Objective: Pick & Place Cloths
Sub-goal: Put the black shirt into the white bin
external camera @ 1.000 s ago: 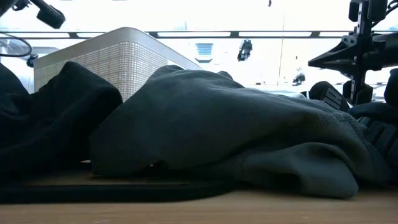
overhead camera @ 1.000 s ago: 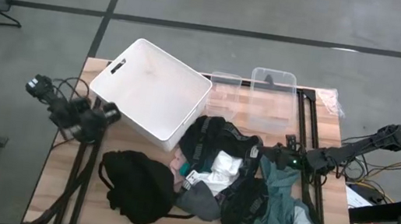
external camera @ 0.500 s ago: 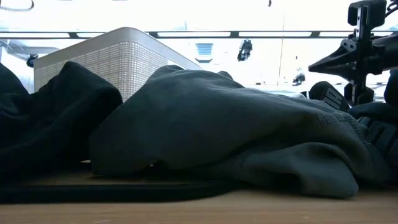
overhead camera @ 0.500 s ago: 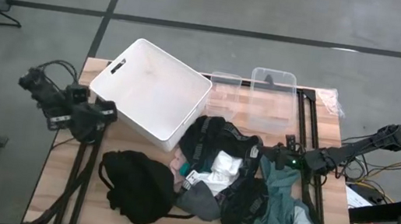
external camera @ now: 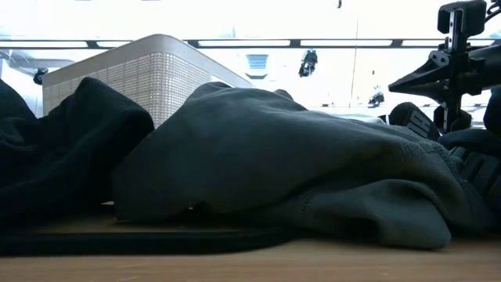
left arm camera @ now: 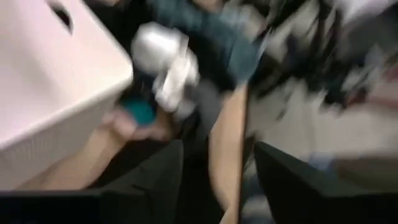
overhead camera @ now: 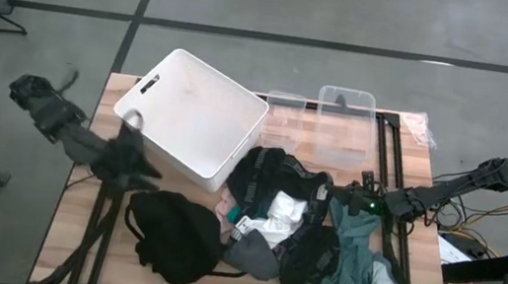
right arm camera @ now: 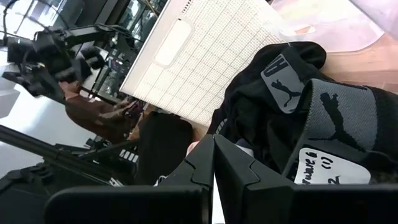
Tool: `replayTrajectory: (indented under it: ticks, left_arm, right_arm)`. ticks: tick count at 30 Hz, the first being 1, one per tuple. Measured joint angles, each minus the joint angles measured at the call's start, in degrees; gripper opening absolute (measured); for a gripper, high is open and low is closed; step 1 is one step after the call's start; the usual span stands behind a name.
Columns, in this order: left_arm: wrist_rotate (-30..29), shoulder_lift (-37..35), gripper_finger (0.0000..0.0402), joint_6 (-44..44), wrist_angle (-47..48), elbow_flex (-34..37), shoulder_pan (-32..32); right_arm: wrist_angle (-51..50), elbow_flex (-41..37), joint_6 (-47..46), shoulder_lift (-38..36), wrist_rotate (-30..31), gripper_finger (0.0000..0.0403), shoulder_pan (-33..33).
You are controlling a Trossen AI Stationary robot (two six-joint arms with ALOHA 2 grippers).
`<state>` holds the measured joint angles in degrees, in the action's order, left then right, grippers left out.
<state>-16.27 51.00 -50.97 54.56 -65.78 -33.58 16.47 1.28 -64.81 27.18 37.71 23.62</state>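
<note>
Left gripper [overhead camera: 132,158] hovers, parted, beside crumpled soft black cloth [overhead camera: 171,235].

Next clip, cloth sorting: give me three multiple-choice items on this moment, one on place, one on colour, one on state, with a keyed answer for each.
1. The white basket sits:
A. on the table's far-left part
B. on the floor
C. atop the pile

2. The big cloth nearest the table's right edge is:
A. red
B. teal-green
C. yellow

3. The right gripper's fingers are:
A. wide open
B. shut, empty
C. holding a hanger

A: high view shows it there.
B: the teal-green cloth lies there.
B: right wrist view shows fingers touching, nothing between.
</note>
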Motion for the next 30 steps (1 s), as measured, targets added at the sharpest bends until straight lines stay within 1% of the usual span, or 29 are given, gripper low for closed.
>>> replayTrajectory:
  ticks: [4,8,14,17,20,23,30]
  left_arm:
    - [5.65,5.38,0.0269,1.34,0.55,1.67,-0.02]
    - [7.87,10.78,0.0291,1.84,0.52,4.73,-0.36]
    - [10.23,16.58,0.0296,1.41,0.49,9.16,-1.11]
    - [11.01,19.04,0.0296,1.22,-2.23,12.09,-1.03]
    - [13.47,20.97,0.0296,0.97,-5.36,14.13,-1.24]
    - [13.50,22.89,0.0296,-0.13,-6.20,16.97,-1.46]
    - [12.86,26.22,0.0294,-1.94,-17.35,24.93,-1.40]
  right_arm:
    - [0.00,0.00,0.31,0.00,0.00,0.0008,0.00]
    - [-0.54,0.00,0.52,0.04,0.00,0.0008,0.00]
    - [-1.64,0.00,0.19,0.33,0.00,0.0008,-0.01]
    - [-1.70,0.00,0.21,0.63,-0.02,0.0008,0.00]
    - [-1.68,0.00,0.23,0.73,-0.02,0.0008,0.00]
    - [-1.79,0.00,0.44,0.81,0.00,0.0008,-0.01]
    - [-3.99,0.00,-1.37,0.80,0.02,0.0008,-0.02]
